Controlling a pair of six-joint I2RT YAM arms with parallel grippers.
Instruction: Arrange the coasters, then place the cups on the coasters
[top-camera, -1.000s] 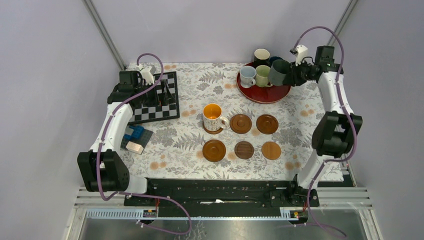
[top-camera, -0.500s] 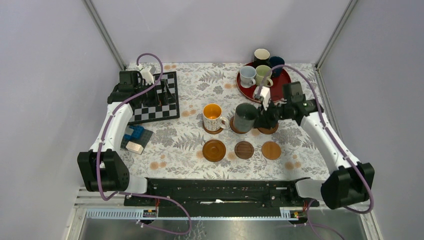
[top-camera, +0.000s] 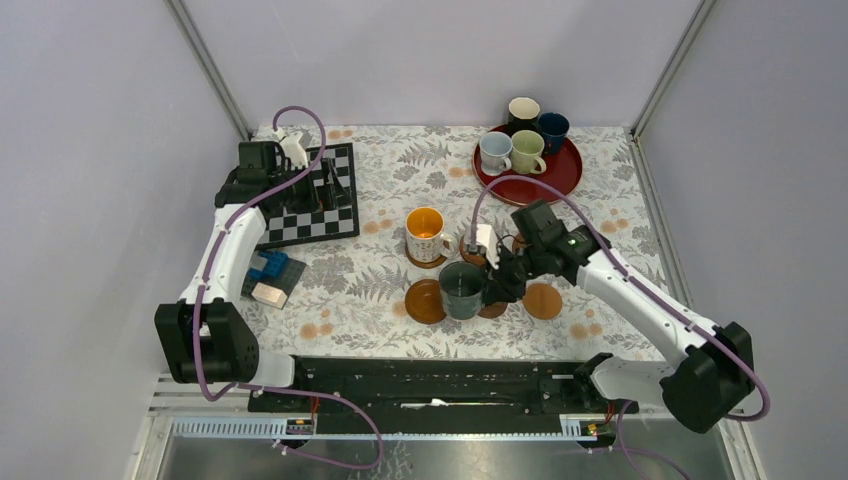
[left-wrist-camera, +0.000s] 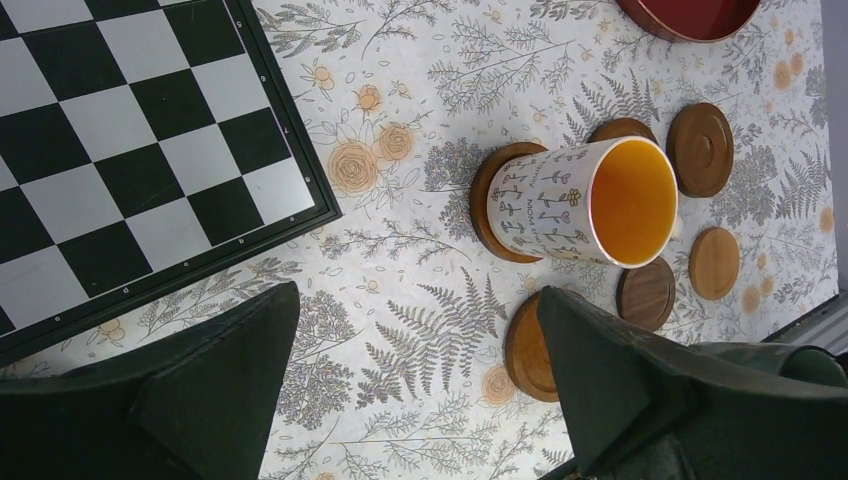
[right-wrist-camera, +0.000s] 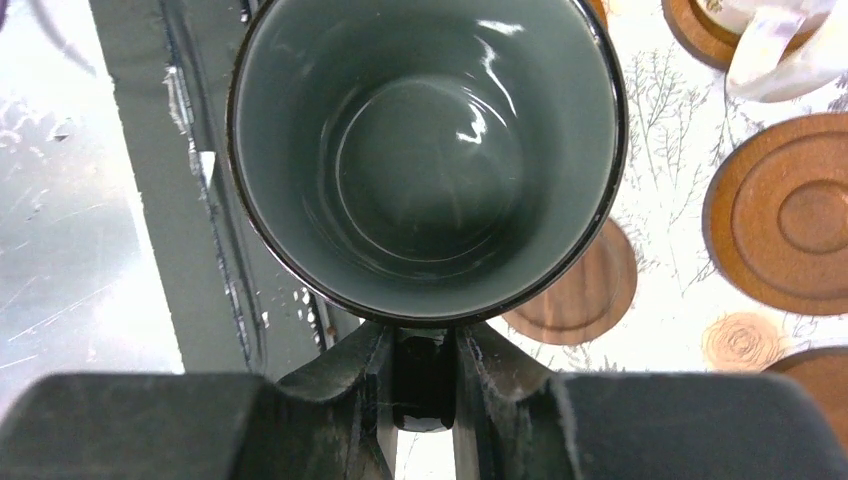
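My right gripper (top-camera: 488, 284) is shut on the handle of the dark grey-green cup (top-camera: 461, 290), which hangs upright over the front row of coasters, beside the front-left coaster (top-camera: 422, 301). In the right wrist view the cup (right-wrist-camera: 425, 150) fills the frame and the jaws (right-wrist-camera: 423, 385) pinch its handle. The orange-inside cup (top-camera: 425, 234) stands on the back-left coaster. The front-right coaster (top-camera: 543, 301) is bare; my arm partly hides the others. Several cups stand on the red tray (top-camera: 545, 188). My left gripper (left-wrist-camera: 420, 400) is open and holds nothing.
A chessboard (top-camera: 318, 212) lies at the back left, under my left arm. Blue blocks (top-camera: 268, 270) sit near the left edge. The table's front edge runs just below the front coasters.
My right arm has carried the dark grey-green cup from the red tray, across the back coasters, down to the front row. The left arm has not moved.
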